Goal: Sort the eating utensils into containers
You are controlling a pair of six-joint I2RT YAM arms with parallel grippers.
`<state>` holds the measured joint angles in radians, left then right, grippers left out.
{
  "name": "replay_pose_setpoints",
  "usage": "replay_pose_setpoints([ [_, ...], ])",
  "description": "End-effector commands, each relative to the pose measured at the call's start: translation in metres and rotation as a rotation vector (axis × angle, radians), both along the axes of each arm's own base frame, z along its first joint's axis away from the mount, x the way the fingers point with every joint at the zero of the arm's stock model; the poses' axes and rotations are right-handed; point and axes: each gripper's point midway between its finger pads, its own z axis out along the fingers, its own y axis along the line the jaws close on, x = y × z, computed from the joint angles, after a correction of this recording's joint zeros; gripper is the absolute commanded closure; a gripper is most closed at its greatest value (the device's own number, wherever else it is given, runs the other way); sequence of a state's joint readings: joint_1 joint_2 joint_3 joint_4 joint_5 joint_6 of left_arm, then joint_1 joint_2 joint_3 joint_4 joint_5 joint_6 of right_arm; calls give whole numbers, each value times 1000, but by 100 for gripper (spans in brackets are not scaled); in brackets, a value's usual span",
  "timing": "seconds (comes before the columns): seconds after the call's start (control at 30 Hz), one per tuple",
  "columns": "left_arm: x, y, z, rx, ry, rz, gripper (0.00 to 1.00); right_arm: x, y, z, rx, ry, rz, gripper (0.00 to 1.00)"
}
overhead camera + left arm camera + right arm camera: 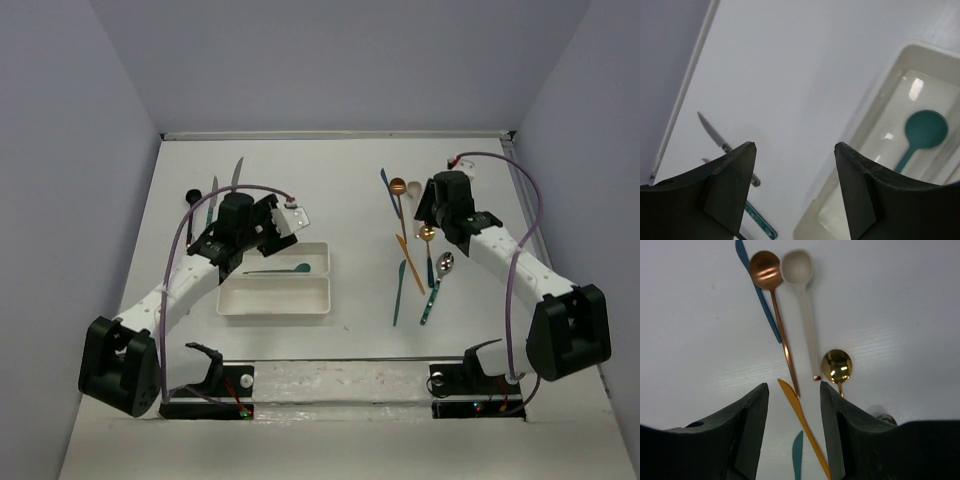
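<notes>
White tabletop [890, 300] bears orange knife [802, 426] between right gripper's [793, 387] parted jaws

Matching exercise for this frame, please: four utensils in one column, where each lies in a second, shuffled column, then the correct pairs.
Utensils
1. teal spoon
2. copper spoon
3. gold spoon
4. silver knife

Places
A. bowl right beside the cream spoon bowl
B. directly on the table, in the left wrist view
C. inside a white tray
D. bowl by the end of the cream spoon's handle

Pairs: 1-C, 2-A, 3-D, 4-B
</notes>
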<state>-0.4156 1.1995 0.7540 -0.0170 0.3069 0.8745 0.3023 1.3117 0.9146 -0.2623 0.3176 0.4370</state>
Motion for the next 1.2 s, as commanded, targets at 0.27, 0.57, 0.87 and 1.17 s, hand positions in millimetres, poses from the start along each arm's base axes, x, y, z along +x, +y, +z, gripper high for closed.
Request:
replay_pose_setpoints([
  [0.27, 82, 198, 50, -342, 76, 789, 25, 64, 15, 11, -49, 35, 4, 48],
  [0.57, 109, 252, -22, -331, 271, 982, 29, 36, 14, -4, -14, 59, 21, 47],
  [0.87, 128, 279, -58, -237, 326, 1094, 9, 18, 20, -13, 30, 36, 79, 45],
  [1.17, 133, 281, -87, -220, 403, 1110, 36, 15, 24, -10, 46, 13, 107, 44],
])
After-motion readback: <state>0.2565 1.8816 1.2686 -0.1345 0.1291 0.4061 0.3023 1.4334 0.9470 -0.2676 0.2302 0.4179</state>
